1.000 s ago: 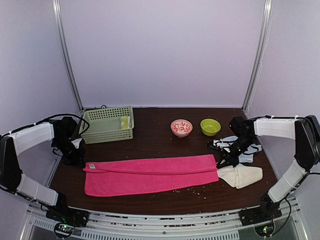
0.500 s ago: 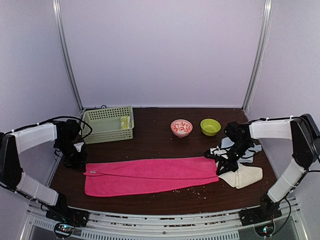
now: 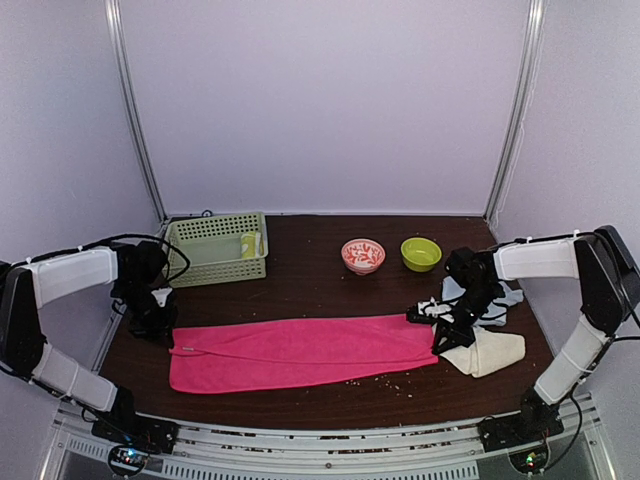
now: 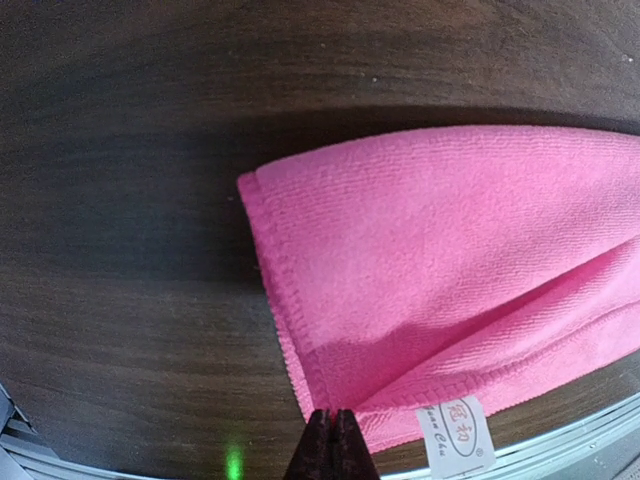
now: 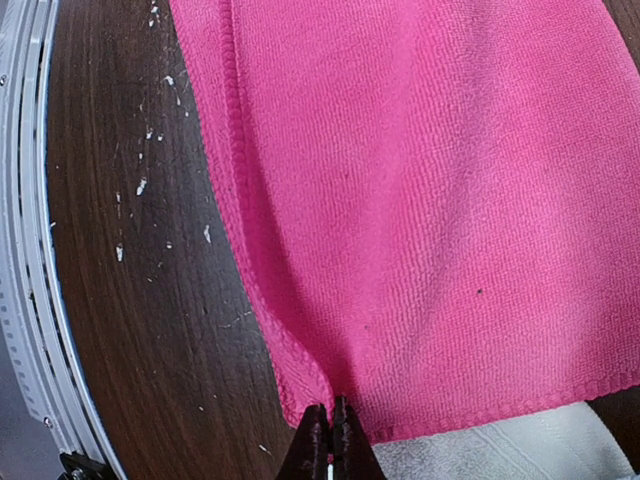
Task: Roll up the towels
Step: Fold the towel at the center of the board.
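Note:
The long bright pink towel (image 3: 300,352) lies folded lengthwise across the front of the table. My left gripper (image 3: 166,332) is at its left end, jaws shut on the hem beside the white label (image 4: 455,440), as the left wrist view (image 4: 332,418) shows. My right gripper (image 3: 437,337) is at its right end, jaws shut on the near corner hem (image 5: 330,408). The cream towel (image 3: 488,352) lies bunched right of the pink one and shows under its edge (image 5: 500,445). The light blue towel (image 3: 495,300) lies crumpled behind my right wrist. A small yellow roll (image 3: 249,245) stands in the basket.
The green plastic basket (image 3: 215,250) stands at the back left. A red-patterned bowl (image 3: 362,255) and a lime bowl (image 3: 420,253) stand at the back middle. Crumbs dot the wood near the front edge (image 3: 380,380). The metal front rail (image 5: 25,250) runs close to the towel.
My left gripper moved slightly nearer at the towel's left end. My right gripper moved down at its right end. The pink towel has barely shifted.

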Action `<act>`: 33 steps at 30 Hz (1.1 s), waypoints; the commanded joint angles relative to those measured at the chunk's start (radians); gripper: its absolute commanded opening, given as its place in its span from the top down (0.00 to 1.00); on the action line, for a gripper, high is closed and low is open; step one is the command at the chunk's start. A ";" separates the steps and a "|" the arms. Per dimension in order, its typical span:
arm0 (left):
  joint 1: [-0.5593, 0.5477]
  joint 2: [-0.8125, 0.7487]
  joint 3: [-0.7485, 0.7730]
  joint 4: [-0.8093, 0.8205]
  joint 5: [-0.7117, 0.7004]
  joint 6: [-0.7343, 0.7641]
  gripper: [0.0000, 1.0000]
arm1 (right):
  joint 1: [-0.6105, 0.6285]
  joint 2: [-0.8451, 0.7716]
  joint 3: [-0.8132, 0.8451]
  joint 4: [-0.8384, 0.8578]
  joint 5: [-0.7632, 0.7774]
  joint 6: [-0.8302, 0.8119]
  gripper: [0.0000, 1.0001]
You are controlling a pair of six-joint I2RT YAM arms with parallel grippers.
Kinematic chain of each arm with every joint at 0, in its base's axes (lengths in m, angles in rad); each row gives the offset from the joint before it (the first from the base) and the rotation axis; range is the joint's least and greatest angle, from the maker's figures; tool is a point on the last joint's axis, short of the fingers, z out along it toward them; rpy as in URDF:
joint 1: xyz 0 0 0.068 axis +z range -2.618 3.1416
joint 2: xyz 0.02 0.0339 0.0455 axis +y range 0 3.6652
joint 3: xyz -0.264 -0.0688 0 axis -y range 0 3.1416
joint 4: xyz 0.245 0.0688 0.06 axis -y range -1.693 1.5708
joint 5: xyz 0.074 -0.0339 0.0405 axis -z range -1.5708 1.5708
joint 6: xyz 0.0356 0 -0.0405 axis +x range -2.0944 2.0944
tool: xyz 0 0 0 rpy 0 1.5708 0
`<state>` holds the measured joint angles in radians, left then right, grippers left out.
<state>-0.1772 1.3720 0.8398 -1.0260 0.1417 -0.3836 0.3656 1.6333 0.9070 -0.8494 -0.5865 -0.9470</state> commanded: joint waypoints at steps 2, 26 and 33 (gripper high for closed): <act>-0.011 -0.014 0.012 -0.057 -0.013 -0.015 1.00 | 0.008 0.003 -0.006 -0.016 0.022 -0.019 0.99; -0.089 -0.166 -0.023 -0.085 -0.063 -0.049 1.00 | -0.041 -0.108 -0.013 -0.101 0.025 -0.055 1.00; -0.117 -0.148 -0.041 -0.113 -0.091 -0.083 1.00 | -0.042 -0.096 -0.025 -0.074 0.032 -0.052 1.00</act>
<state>-0.2848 1.2160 0.8150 -1.1061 0.0837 -0.4347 0.3294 1.5463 0.8955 -0.9203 -0.5743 -0.9894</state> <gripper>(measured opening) 0.002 0.004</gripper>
